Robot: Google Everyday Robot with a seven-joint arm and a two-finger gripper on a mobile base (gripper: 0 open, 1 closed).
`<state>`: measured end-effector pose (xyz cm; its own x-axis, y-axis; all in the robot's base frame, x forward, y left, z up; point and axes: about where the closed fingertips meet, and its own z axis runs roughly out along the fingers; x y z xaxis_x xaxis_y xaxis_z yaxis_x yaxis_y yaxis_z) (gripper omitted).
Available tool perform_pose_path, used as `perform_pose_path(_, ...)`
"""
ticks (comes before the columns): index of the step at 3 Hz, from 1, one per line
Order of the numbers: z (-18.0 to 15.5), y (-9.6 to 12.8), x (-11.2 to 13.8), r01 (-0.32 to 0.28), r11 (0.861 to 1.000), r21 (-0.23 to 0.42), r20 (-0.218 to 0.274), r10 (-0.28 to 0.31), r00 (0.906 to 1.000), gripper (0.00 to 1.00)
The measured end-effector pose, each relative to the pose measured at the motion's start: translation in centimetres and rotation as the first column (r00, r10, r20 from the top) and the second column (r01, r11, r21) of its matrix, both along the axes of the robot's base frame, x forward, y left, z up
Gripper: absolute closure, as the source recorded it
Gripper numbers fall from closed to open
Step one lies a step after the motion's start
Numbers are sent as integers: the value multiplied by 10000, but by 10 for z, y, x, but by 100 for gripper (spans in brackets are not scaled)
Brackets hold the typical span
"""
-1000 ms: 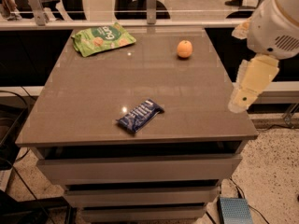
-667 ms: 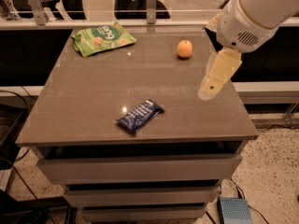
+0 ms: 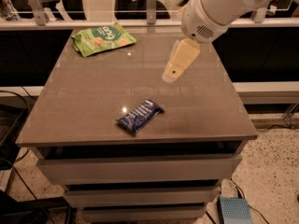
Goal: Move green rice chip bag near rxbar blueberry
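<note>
The green rice chip bag [image 3: 103, 38] lies flat at the far left corner of the brown table top [image 3: 84, 101]. The rxbar blueberry [image 3: 139, 115], a small dark-blue wrapper, lies near the front middle of the table, angled. My gripper [image 3: 172, 73], cream-coloured under a white rounded arm [image 3: 210, 10], hangs above the middle-right of the table. It points down and left, holds nothing, and is apart from both the bag and the bar. The bag is well to its left and farther back. The bar is below it in the view, closer to the table's front edge.
The table stands on a unit with drawers [image 3: 140, 169]. A metal railing [image 3: 149, 21] runs behind the far edge. A blue box [image 3: 236, 211] sits on the speckled floor at the lower right. Cables lie at the lower left [image 3: 14, 171].
My arm has swung left, from beyond the table's right edge to over its middle-right part. The small orange fruit seen earlier is now hidden behind the arm. The bag and bar have not moved.
</note>
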<state>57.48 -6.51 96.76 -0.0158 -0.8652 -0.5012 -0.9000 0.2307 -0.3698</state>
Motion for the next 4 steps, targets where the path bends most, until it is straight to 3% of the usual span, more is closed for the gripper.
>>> perform_pose_path(2,0,28,25,-234,9984,520,397,214,9990,0)
perform_pose_path(3,1,29,25,-235,9984,520,398,215,9990,0)
perform_pose_path(4,1,33,34,-308,9970,707,773,254,9967,0)
